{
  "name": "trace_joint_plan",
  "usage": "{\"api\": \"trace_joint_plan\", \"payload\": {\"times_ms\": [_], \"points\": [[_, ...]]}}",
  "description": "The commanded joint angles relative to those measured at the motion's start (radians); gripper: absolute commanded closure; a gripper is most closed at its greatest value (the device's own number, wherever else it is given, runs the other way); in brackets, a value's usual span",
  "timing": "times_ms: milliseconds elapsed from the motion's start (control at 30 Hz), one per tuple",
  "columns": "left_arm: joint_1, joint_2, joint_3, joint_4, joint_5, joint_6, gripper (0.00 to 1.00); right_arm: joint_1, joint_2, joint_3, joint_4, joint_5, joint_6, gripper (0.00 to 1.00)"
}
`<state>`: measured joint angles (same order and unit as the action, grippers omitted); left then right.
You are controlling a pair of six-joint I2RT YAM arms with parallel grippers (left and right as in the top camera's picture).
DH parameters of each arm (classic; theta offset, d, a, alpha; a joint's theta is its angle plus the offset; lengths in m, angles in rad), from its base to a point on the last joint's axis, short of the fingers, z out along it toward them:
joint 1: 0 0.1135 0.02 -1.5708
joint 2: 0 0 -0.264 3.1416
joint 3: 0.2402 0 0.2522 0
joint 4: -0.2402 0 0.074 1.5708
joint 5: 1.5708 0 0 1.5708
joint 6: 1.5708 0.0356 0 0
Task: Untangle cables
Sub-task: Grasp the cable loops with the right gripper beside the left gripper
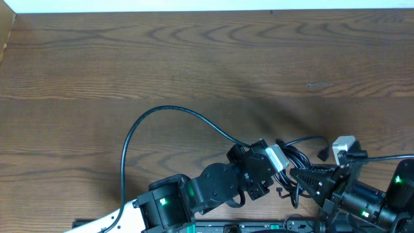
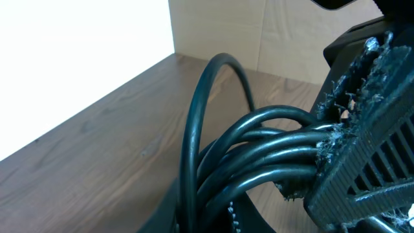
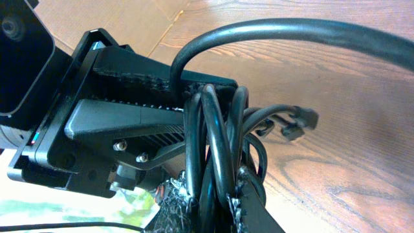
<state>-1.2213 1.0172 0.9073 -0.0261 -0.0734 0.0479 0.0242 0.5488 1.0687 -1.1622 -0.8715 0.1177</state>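
The cables (image 1: 294, 158) are a black coiled bundle near the table's front right, and my left arm's own camera cable loops out to the left. A small black plug (image 1: 321, 154) is just right of the coil. My left gripper (image 1: 279, 160) is shut on the bundle from the left. My right gripper (image 1: 294, 176) is shut on it from the right. In the left wrist view several strands (image 2: 259, 152) run from my left gripper (image 2: 213, 217) to the right finger (image 2: 369, 136). In the right wrist view the loops (image 3: 217, 142) stand between my right gripper (image 3: 217, 207) jaws, with small connectors (image 3: 297, 123) beyond.
The wooden table (image 1: 207, 58) stretches back to a white edge at the far side. A cardboard wall (image 2: 284, 39) stands beyond the table in the left wrist view. Both arm bodies (image 1: 194, 194) crowd the front edge, and the two grippers nearly touch.
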Motion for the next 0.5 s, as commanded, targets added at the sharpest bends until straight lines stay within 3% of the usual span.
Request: {"api": "trace_joint_plan", "payload": {"times_ms": [0, 100, 133, 267, 467], "points": [[-0.002, -0.037, 0.016, 0.012, -0.01, -0.033, 0.74, 0.003, 0.002, 0.016, 0.004, 0.084, -0.022, 0.99], [-0.002, -0.064, 0.016, 0.008, -0.092, -0.157, 0.39, 0.003, 0.002, 0.016, 0.012, 0.188, -0.021, 0.99], [-0.002, -0.076, 0.016, 0.001, -0.124, -0.201, 0.33, 0.003, 0.002, 0.016, 0.02, 0.213, -0.013, 0.99], [-0.002, -0.143, 0.016, -0.078, -0.237, -0.414, 0.26, 0.003, 0.002, 0.016, 0.087, 0.24, 0.009, 0.99], [-0.002, -0.226, 0.016, -0.188, -0.223, -0.702, 0.21, 0.003, 0.002, 0.016, 0.214, 0.22, 0.069, 0.99]]}}
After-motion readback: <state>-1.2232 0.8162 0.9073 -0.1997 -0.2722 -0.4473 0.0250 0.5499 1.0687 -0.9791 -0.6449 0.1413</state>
